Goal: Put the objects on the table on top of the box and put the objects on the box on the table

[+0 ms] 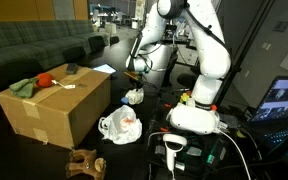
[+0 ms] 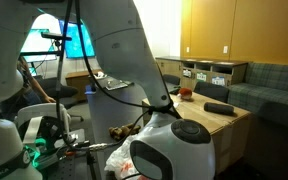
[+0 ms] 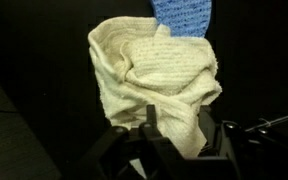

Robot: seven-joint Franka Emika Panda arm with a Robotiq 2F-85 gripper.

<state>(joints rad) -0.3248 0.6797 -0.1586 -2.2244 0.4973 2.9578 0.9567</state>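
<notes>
Three things sit on top of the box (image 1: 54, 110) in an exterior view: a green cloth (image 1: 24, 88) at the near end, a red object (image 1: 46, 78) just beside it, and a small black object (image 1: 71, 69) toward the far end. From the opposite side I can pick out the box (image 2: 224, 120) with the black object (image 2: 216, 107) and the red object (image 2: 187, 93) on it; the arm blocks most of the rest.

On the dark tabletop (image 1: 134, 155), off the box's right side, lies a crumpled white bag (image 1: 119, 125) with something orange showing in it. A brown object (image 1: 84, 160) sits nearer the camera, apart from the bag.

Tool (image 1: 135, 80) hangs low over the tabletop past the box's far right corner, with a cream towel (image 1: 134, 97) directly under it.

Wrist view: the cream towel (image 3: 154, 80) is bunched in a heap against the black tabletop (image 3: 34, 60), and a blue cloth (image 3: 182, 15) touches its far edge. Tool (image 3: 187, 128) jaws stand apart, one to each side of the towel's lower fold. The fold meets one finger (image 3: 150, 118) and a dark gap shows at the other. I see no clamp on it.

I cannot tell whether the towel's whole weight rests on the tabletop.
</notes>
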